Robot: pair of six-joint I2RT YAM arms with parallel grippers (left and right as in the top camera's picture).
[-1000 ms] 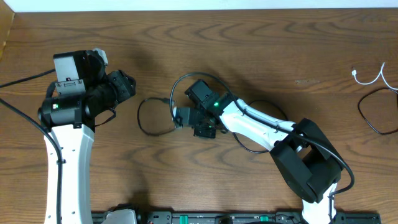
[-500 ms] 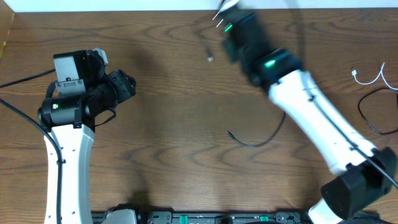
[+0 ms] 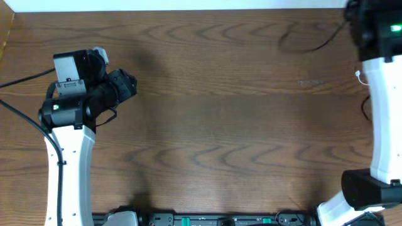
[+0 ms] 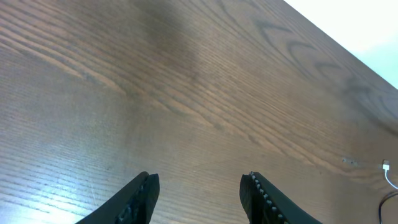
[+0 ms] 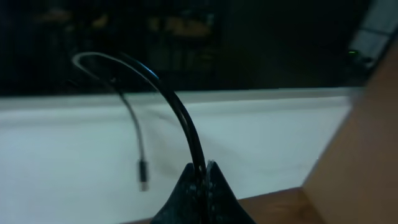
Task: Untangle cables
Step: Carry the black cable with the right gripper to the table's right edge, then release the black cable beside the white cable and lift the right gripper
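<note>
Your right gripper [image 5: 202,180] pinches one black cable [image 5: 180,118], lifted free. A white cable [image 3: 359,76] and a second black cable [image 3: 365,112] lie near it, seemingly apart. Your left gripper [image 4: 199,193] gapes, empty.

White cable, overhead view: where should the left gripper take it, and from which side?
Probably the cord just behind the plug of the white cable, coming from above on its left side. Only that end shows; the right arm covers the rest and blocks that side. It seems to lie flat on the table, so straddle the cord.
</note>
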